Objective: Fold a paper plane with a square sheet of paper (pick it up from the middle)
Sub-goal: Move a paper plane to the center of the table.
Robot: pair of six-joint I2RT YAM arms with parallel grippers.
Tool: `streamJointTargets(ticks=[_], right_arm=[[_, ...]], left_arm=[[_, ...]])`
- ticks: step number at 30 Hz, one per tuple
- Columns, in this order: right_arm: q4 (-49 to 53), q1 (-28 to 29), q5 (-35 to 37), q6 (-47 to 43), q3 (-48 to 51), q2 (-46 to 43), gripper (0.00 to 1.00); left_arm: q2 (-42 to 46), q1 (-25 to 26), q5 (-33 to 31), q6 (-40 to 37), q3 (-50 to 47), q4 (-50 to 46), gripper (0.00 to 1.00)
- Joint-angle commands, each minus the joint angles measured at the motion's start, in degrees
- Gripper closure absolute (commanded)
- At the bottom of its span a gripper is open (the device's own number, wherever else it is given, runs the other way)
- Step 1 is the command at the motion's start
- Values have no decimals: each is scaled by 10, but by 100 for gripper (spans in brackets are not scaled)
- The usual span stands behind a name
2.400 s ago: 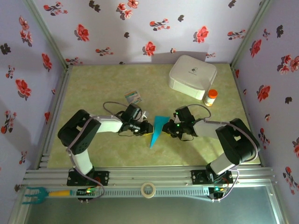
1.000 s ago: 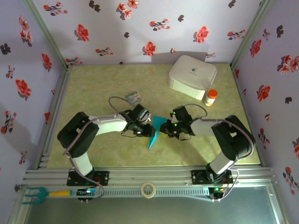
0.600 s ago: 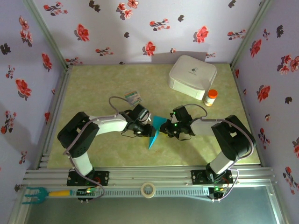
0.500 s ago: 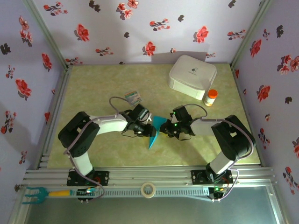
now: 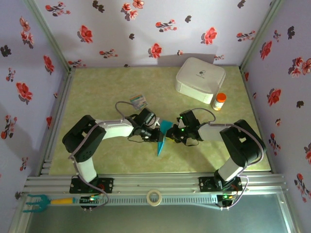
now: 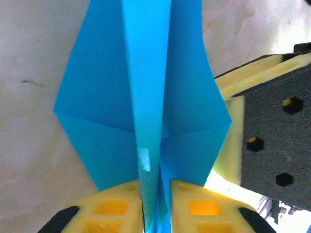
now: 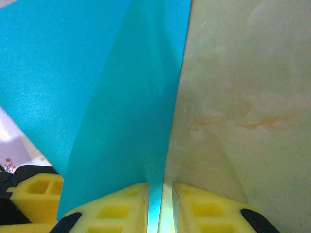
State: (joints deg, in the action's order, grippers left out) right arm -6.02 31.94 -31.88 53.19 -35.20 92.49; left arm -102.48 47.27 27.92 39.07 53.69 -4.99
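Starts nearest, on the metal front rail (image 5: 194,180), with a white roll of tape (image 5: 154,197) and a teal fork-shaped tool with a yellow handle (image 5: 36,201). Shows, midway across the pale green marbled table (image 5: 97,87), a slim pointed paper plane of bright turquoise-blue paper (image 5: 161,143), tip toward the rail, pinched from both sides: left gripper (image 6: 154,189) clenched on its centre fold, right gripper (image 7: 159,189) clamped on a thin edge of the paper. Ends farther back with a small multicoloured printed card (image 5: 138,100), a small orange and white bottle (image 5: 219,101) and a white rounded box (image 5: 200,79).
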Motion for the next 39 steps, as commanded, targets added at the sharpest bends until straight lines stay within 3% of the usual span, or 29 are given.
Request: streamJointTargets(ticks=[1, 7, 18, 22, 31, 39], right_arm=[[-16, 8, -1, 5, -3, 13, 79], [-16, 8, 0, 5, -3, 11, 79], [14, 8, 19, -8, -10, -12, 78], [45, 6, 52, -20, -12, -39, 77], [68, -4, 95, -15, -8, -78, 76], [67, -4, 105, -4, -9, -81, 77]], left_arm=[[-5, 3, 22, 13, -9, 27, 79], [-20, 3, 35, 11, -6, 28, 78], [2, 3, 9, 15, -7, 17, 91], [30, 3, -51, -8, 10, -54, 97], [71, 2, -268, -41, 85, -279, 98], [24, 3, -306, -46, 129, -349, 100]])
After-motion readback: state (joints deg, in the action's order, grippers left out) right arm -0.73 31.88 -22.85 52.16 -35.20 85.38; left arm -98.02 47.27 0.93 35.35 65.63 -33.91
